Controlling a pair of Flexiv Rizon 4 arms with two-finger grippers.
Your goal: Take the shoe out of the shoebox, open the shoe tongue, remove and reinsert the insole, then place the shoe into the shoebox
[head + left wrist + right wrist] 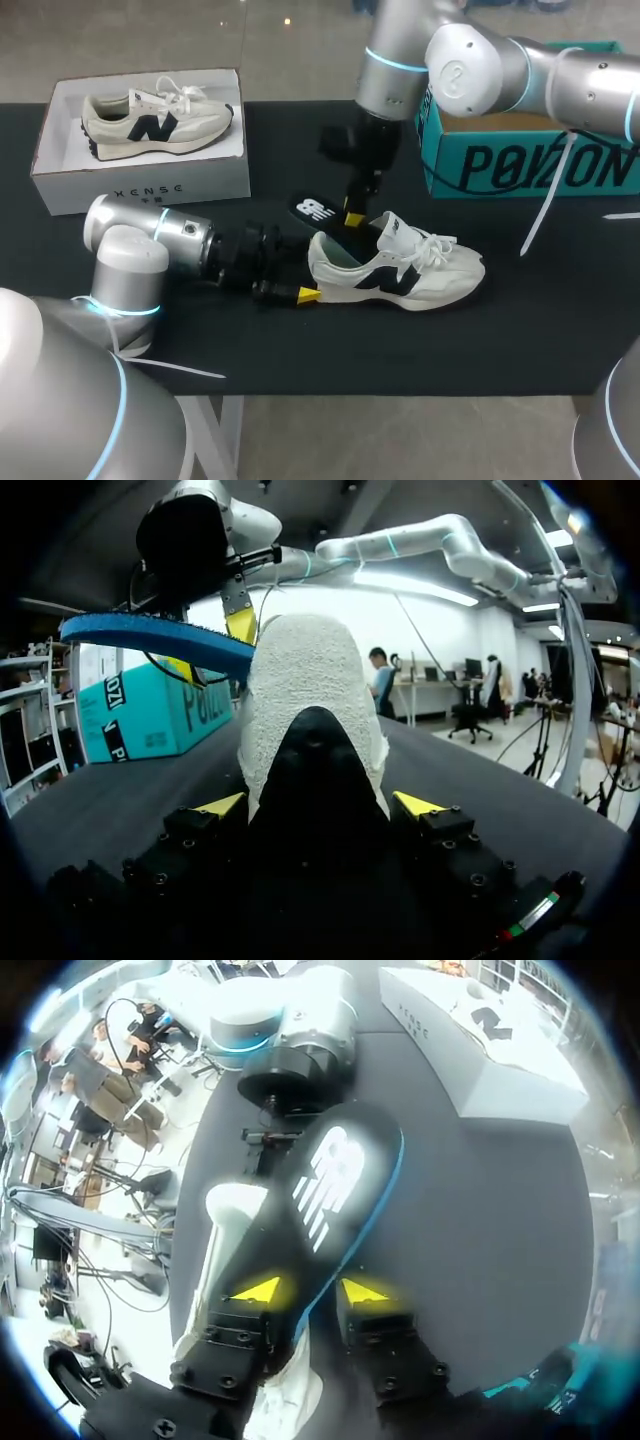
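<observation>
A white shoe point(410, 275) with a dark logo stands on its sole on the black table, heel toward my left arm. My left gripper point(314, 274) is shut on the heel point(310, 680); both yellow tips press its sides in the left wrist view. The black insole point(313, 209) with a white logo and blue underside point(150, 640) hangs in the air just above and behind the heel. My right gripper point(352, 215) comes down from above and is shut on the insole's edge point(330, 1190), which passes between its yellow tips point(305, 1290). The shoe point(225, 1230) lies under it.
A white shoebox point(140, 185) at the back left holds a second shoe point(155, 122). A teal box point(530, 160) stands at the back right, under my right arm. A white strap point(545, 210) dangles from that arm. The table's front edge is some way from the shoe.
</observation>
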